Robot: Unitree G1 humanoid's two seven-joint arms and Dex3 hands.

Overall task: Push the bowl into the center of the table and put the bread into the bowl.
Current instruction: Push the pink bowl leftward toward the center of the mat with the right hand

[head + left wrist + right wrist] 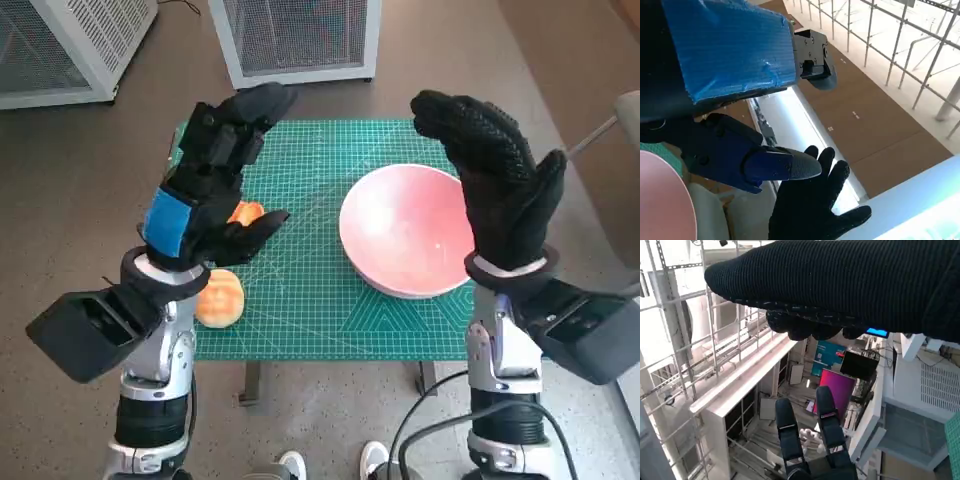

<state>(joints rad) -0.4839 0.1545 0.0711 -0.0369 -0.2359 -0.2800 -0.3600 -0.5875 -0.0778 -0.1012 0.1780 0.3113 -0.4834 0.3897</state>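
Left hand (205,205) half-hides bread (246,212) (orange).

A pink bowl (405,230) and golden-orange bread (220,298) lie on a green mat (300,300) printed with pale grid lines.

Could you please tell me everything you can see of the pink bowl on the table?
The pink bowl is round, wide and shallow, smooth and slightly glossy, plastic or ceramic by its look. It stands upright and empty on the green cutting mat, on the right half of the table. The gloved right hand overlaps its right rim in the head view; contact cannot be told. An edge also shows in the left wrist view.
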